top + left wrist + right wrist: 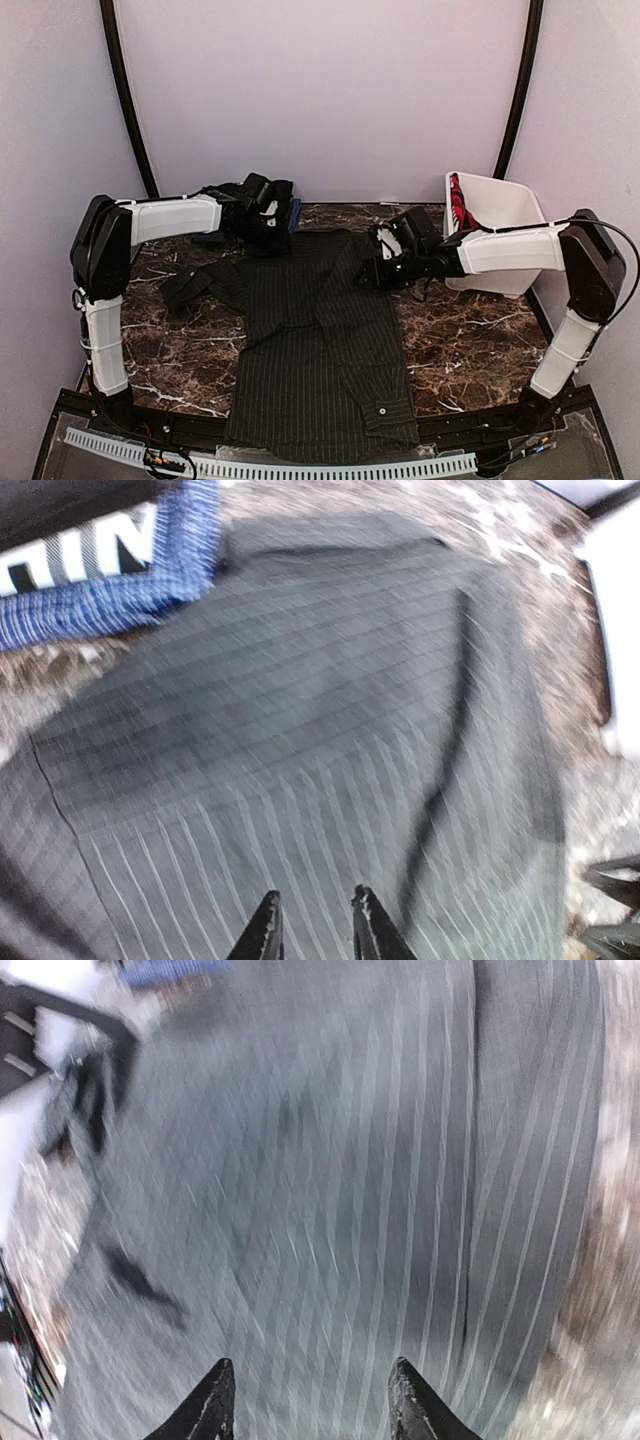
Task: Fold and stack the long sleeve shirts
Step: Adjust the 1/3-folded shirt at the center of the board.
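Marble-patterned dark table point(470, 340), two arms reaching in from the sides. Far left, the left arm bends over the back-left corner. Left gripper point(312, 930) hangs over the upper left part of the pinstriped shirt point(320, 340). Its fingertips point(265, 932) stand a narrow gap apart, with nothing between them and only striped cloth underneath.

Just behind that gripper is a black cloth heap point(283, 195), bunched at the back edge. I cannot tell its shape. The blue shirt point(110, 605) lies beside it. It has a ribbed blue edge and white letters, and it touches the top corner of the pinstriped shirt.

The pinstriped shirt lies flat in the centre, collar end toward the back wall and lower end draped over the near table edge. One sleeve trails out to the left. A buttoned cuff point(385, 410) is folded in at the near right.

Right gripper point(310, 1400) is over the shirt's upper right edge. Fingers point(215, 1405) are wide apart and hold nothing. The view is blurred.

Far right is a white basket point(505, 205), tilted at the back-right corner, with a red-and-black item point(460, 205) inside.
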{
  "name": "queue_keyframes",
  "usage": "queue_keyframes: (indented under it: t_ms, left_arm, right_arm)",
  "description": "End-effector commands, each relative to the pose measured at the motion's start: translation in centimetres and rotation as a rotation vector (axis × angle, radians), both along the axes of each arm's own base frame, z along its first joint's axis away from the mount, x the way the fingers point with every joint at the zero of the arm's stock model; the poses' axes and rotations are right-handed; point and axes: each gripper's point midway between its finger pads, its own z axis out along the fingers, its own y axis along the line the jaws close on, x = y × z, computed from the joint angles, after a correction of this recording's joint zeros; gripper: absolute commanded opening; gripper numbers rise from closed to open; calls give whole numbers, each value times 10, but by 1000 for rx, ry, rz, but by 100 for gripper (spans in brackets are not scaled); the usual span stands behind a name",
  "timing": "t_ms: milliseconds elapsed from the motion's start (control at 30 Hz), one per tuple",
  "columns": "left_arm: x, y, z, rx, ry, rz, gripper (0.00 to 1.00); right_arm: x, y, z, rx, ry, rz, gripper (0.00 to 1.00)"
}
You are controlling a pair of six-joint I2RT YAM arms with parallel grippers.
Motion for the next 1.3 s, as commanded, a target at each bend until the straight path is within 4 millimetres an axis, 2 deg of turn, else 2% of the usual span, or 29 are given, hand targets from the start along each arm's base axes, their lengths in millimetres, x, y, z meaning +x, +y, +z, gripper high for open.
queue_keyframes:
  t_ms: [0, 33, 67, 100, 167, 467, 567, 733, 800, 833, 967, 1133, 1167, 1267]
  left_arm:
    - [30, 8, -21, 40, -30, 10, 23]
    - [35, 11, -33, 57, -19, 10, 23]
    - [42, 10, -31, 59, -29, 12, 23]
    - [46, 14, -44, 84, -16, 14, 23]
    - [56, 19, -53, 102, -12, 22, 23]
    - [92, 37, -80, 167, -13, 31, 22]
    - [104, 38, -82, 183, -25, 25, 21]
    - [117, 34, -79, 188, -52, 3, 21]
    - [126, 30, -70, 171, -73, 0, 21]
    - [125, 28, -72, 165, -64, -7, 22]
    - [132, 19, -51, 128, -91, -27, 23]
    - [139, 7, -4, 65, -148, -56, 32]
    - [138, 6, 1, 58, -147, -60, 34]
    - [137, 4, 33, 27, -185, -60, 36]
  right_arm:
    - [54, 10, 21, 12, -114, -56, 48]
    - [64, 13, 21, 22, -121, -63, 48]
    - [75, 15, 20, 32, -127, -71, 47]
    - [83, 18, 19, 44, -124, -71, 47]
    - [98, 26, 16, 61, -120, -65, 46]
    - [142, 43, -20, 78, -53, -99, 32]
    - [157, 40, -38, 40, -30, -147, 30]
    - [177, 22, -64, 9, 1, -244, 30]
    - [182, 18, -70, 12, 15, -267, 30]
    - [184, 16, -73, 11, 22, -272, 30]
    - [192, 15, -72, 16, 13, -283, 30]
    - [202, 13, -69, 28, 15, -286, 31]
    - [203, 12, -66, 34, 11, -284, 31]
    - [202, 16, -55, 56, -5, -260, 35]
